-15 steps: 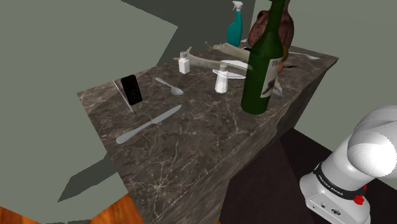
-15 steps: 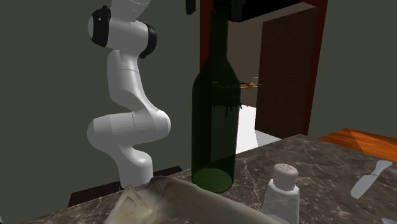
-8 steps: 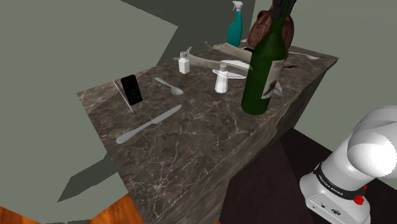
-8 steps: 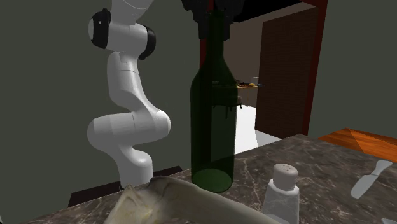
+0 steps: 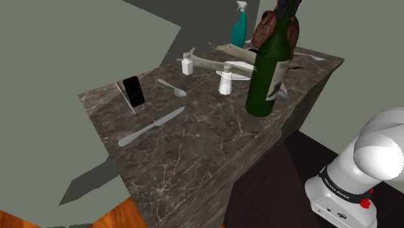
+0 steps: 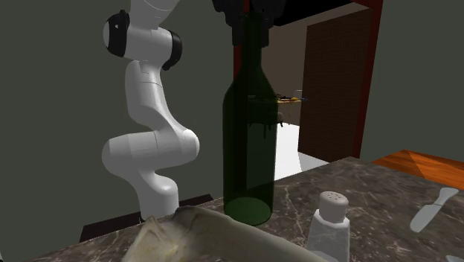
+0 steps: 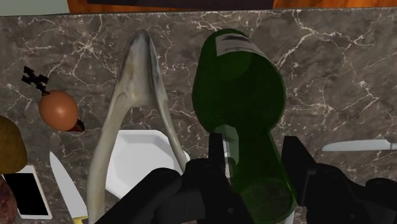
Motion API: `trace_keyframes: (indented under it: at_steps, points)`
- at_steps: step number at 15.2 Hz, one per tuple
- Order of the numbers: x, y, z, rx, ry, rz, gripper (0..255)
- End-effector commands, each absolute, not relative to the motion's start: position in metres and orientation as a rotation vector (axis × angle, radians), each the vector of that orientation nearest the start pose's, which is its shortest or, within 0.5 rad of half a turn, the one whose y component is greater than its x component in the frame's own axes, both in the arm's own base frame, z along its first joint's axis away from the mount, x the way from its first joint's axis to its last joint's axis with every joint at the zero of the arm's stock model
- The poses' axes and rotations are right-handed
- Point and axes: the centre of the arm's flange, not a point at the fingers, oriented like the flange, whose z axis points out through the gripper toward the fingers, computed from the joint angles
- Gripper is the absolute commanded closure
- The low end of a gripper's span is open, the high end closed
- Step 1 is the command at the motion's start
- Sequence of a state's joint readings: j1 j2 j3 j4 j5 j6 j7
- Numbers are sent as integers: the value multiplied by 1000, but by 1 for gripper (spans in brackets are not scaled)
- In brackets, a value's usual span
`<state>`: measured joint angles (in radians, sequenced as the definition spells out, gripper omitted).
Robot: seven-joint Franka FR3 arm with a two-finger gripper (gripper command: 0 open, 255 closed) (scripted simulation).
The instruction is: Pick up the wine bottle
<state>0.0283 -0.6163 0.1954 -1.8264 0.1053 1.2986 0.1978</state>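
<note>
1. Near the table edge on the side of my stand, the wine bottle stands upright on the dark marbled top. It is dark green glass with a pale label.
2. My tool sits at the top of the neck. One finger lies on one side and the other on the opposite side, with the glass between them.
3. In the wrist view the gap between the fingers is no wider than the neck itself, so I judge the tool to be clenched on the wine bottle's neck. The base is on the table, so the lift is not yet made.
4. To do the lift well I should go straight up along the bottle's own axis. The grip is high and the heavy body hangs far below it, so any sideways pull would set it swinging.
5. The neck is smooth and round, so I want a firm squeeze before I rise, and a slow start so the glass does not slide down through the pads.
6. A white shaker stands near the bottle, and a pale curved piece lies just beside its base. A vertical rise keeps the bottle clear of both.
</note>
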Motion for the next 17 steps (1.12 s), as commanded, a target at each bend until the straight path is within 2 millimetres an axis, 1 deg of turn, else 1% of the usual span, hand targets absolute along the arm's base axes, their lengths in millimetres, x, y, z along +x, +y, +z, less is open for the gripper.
trace_keyframes:
  at_steps: [1, 15, 17]
  points:
    - [299, 118, 751, -3137, -43, -119, 255]
    - [299, 118, 824, -3137, -43, -119, 255]
    - [299, 118, 825, -3137, -43, -119, 255]
